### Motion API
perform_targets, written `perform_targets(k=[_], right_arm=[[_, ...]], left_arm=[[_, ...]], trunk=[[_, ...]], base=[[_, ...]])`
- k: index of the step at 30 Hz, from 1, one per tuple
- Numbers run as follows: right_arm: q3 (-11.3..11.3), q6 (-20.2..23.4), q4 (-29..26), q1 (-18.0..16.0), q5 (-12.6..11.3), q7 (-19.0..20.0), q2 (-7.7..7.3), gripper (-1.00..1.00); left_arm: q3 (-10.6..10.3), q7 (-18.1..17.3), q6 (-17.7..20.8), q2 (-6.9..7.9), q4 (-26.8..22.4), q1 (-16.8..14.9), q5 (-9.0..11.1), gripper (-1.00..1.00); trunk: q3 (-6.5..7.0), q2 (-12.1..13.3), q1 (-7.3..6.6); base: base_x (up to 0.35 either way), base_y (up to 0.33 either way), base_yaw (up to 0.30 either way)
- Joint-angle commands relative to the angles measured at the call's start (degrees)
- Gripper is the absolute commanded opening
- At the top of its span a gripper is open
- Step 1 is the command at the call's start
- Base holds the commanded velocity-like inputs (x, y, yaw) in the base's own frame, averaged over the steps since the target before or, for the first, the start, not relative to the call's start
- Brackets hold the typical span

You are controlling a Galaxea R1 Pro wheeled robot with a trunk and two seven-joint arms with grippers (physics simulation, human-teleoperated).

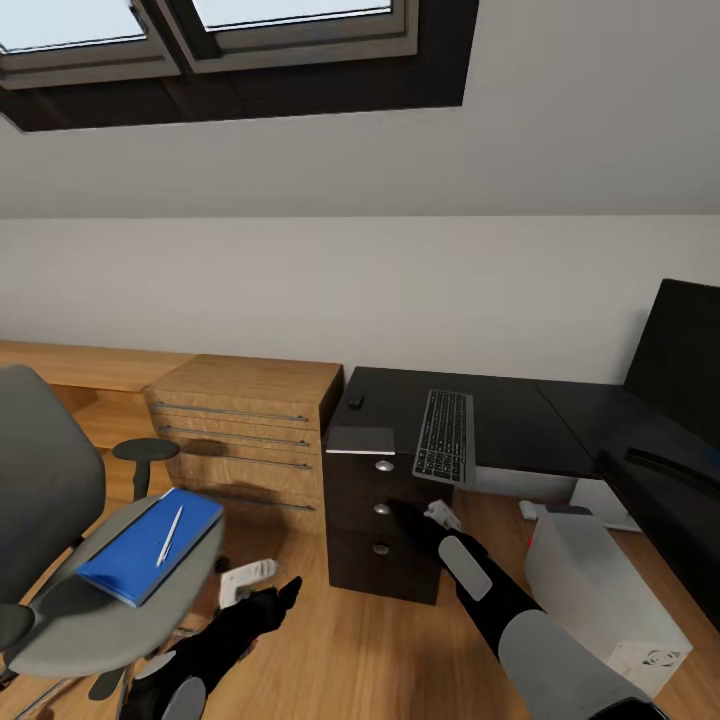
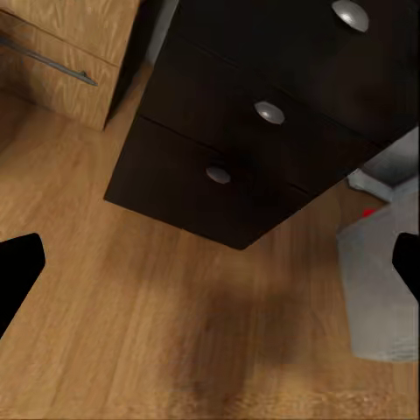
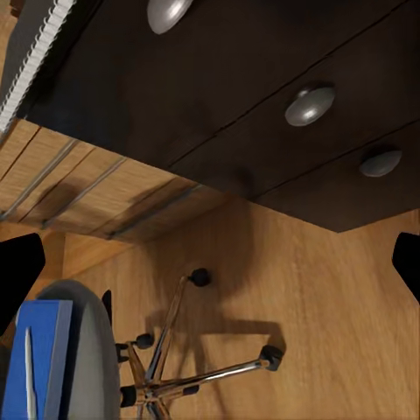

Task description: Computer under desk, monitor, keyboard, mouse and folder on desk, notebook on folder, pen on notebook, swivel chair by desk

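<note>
A grey swivel chair [image 1: 60, 560] stands at the left with a blue folder [image 1: 140, 550] and a white pen [image 1: 170, 533] lying on its seat. On the dark desk [image 1: 520, 420], a grey keyboard [image 1: 445, 435] overhangs the front edge, and a small black mouse [image 1: 355, 400] sits at the far left corner. The black monitor [image 1: 680, 350] stands at the right. A white computer case [image 1: 600, 590] rests on the floor. My left gripper [image 1: 280, 595] hangs open low near the chair. My right gripper [image 1: 412, 515] is open, close to the desk's drawer front [image 1: 380, 510].
A light wooden chest of drawers [image 1: 250, 420] stands against the wall left of the desk. The dark drawer unit [image 2: 254, 114] with round knobs [image 3: 308, 103] reaches the wooden floor [image 2: 175, 315]. The chair's wheeled base [image 3: 175, 376] spreads below its seat.
</note>
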Motion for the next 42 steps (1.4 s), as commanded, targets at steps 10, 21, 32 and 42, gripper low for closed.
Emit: perform_targets(k=[10,21,32,42], right_arm=[[0.0,0.7,-0.2,0.1,-1.1,6.5,-3.67,1.00],[0.1,0.7,-0.1,0.1,-1.7,9.0,-4.15,1.00],[0.4,0.0,-0.1,0.1,-1.5,9.4,-3.45,1.00],[0.3,-15.6,0.1,-0.1,-1.5,7.4,5.10,1.00]], left_arm=[[15.0,-25.6,4.8,3.17,-0.1,0.0,2.7,1.00],[16.9,-29.5,4.7,2.83,0.1,0.0,2.3,1.00],[14.4,-29.6,4.4,2.78,0.2,0.0,2.2,1.00],[14.1,-29.4,4.4,2.81,0.2,0.0,2.1,1.00]], trunk=[[0.01,0.0,0.00],[0.02,0.0,0.00],[0.02,0.0,0.00],[0.02,0.0,0.00]], base=[[0.000,0.000,0.170],[0.000,-0.004,0.253],[0.000,-0.027,0.045],[0.000,-0.002,0.002]])
